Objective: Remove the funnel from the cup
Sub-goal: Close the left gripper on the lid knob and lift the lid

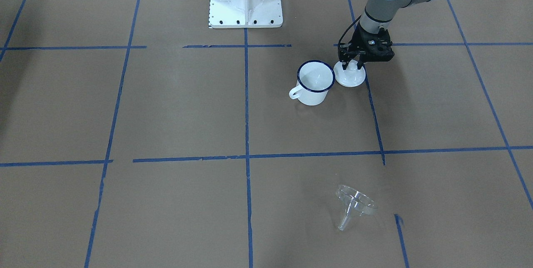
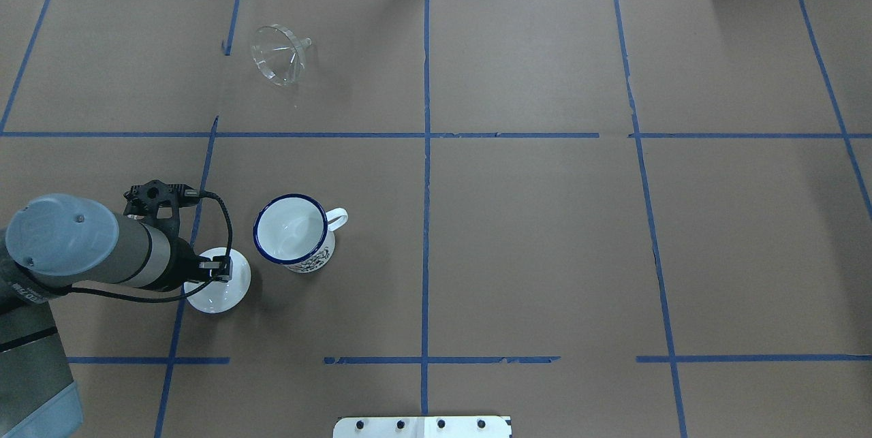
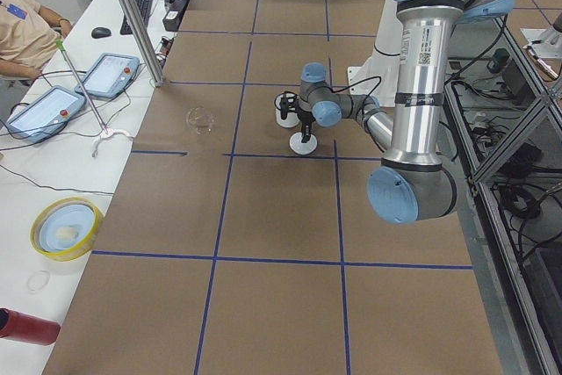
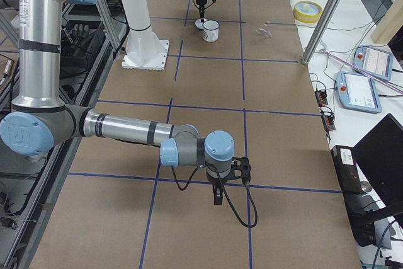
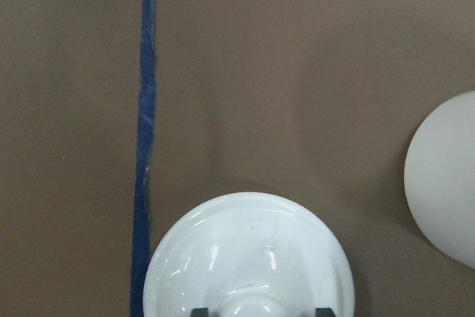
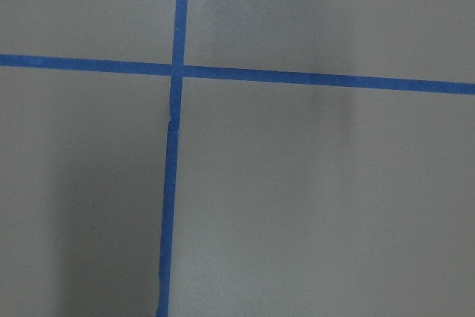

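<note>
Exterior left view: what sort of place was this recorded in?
Probably a robotics lab workcell: a paper-covered table gridded with blue tape, an industrial robot arm reaching over it, and teach pendants at the side next to an operator.

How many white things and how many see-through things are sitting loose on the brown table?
White: 2 (white enamel mug with a dark blue rim, white round knobbed lid)
See-through: 1 (clear plastic funnel)
Total: 3
</note>
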Tool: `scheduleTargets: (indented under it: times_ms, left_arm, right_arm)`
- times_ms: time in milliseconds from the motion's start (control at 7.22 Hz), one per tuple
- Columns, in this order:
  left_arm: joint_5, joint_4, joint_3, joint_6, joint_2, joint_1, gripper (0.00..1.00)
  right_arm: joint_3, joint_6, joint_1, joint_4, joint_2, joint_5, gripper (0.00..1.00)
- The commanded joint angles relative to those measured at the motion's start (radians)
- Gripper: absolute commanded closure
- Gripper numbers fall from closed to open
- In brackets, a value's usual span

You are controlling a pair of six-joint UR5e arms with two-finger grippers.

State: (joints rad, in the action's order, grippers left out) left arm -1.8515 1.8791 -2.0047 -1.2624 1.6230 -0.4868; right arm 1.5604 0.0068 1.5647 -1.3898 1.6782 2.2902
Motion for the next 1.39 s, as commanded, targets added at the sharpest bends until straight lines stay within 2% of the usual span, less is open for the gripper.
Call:
scheduleTargets:
  times_ms: [0,277,554,831,970,1108,1247]
  left_arm:
    - [0.000,0.000,0.000,0.000,0.000,-0.003,0.60]
    - [0.000,-0.002,-0.008,0.000,-0.002,-0.006,1.00]
    - [-0.002,-0.050,-0.118,0.006,-0.032,-0.060,1.00]
    - [-0.021,-0.299,-0.320,0.006,-0.012,-0.095,1.00]
    - [-0.046,-0.408,-0.347,0.000,0.074,-0.107,1.00]
    - [-0.048,-0.539,-0.301,-0.002,0.245,-0.114,1.00]
    - [-0.049,-0.587,-0.223,-0.003,0.361,-0.113,1.00]
  right_arm:
    - [0.000,-0.001,0.000,0.000,0.000,0.000,0.00]
    - [0.000,-0.001,0.000,0.000,0.000,0.000,0.00]
    - [0.001,-0.001,0.000,0.000,0.000,0.000,0.00]
    - [0.000,-0.001,0.000,0.000,0.000,0.000,0.00]
    - [0.000,-0.001,0.000,0.000,0.000,0.000,0.00]
    - [0.000,-0.001,0.000,0.000,0.000,0.000,0.00]
    - [0.001,0.001,0.000,0.000,0.000,0.000,0.00]
